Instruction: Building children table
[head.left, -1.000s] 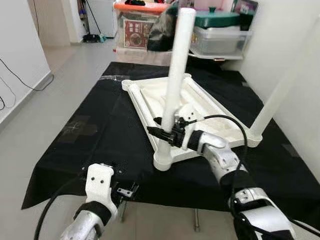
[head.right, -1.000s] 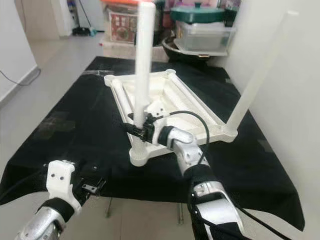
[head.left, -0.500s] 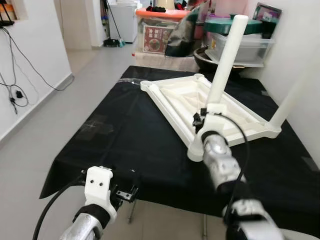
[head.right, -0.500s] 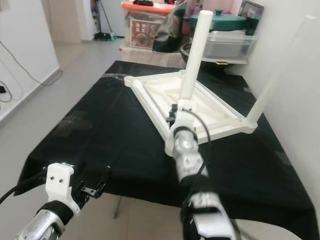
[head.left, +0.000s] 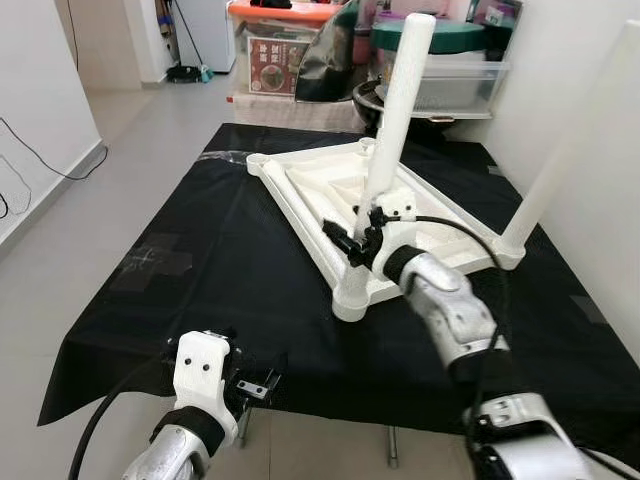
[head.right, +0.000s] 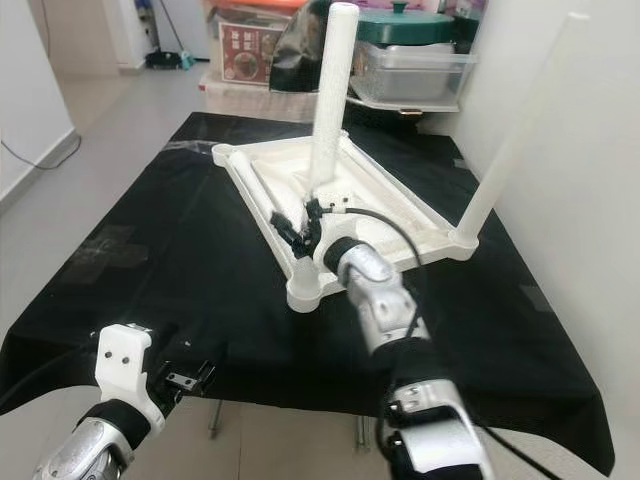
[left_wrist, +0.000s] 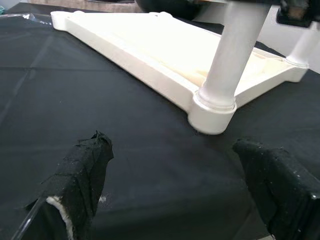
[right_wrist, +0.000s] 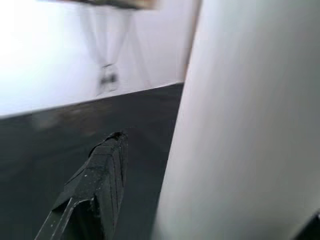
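Step in hand: fitting a table leg (head.left: 395, 110) into the near corner socket (head.left: 352, 296) of the upturned white tabletop (head.left: 330, 190); the leg stands in the socket but leans, so it looks not fully seated.
Tabletop: lies underside up on the black-covered desk (head.left: 200, 270); a second leg (head.left: 570, 150) stands at its right corner.
Right claw (head.left: 358, 235): open around the lower part of the table leg, just above the socket; forearm reaches forward, elbow low.
Left claw (left_wrist: 175, 185): fingers (left_wrist: 85, 165) spread apart, holding nothing, at the desk's near edge, pointing toward the socket.
Next move: likely straighten the leg upright, then press or twist it home.
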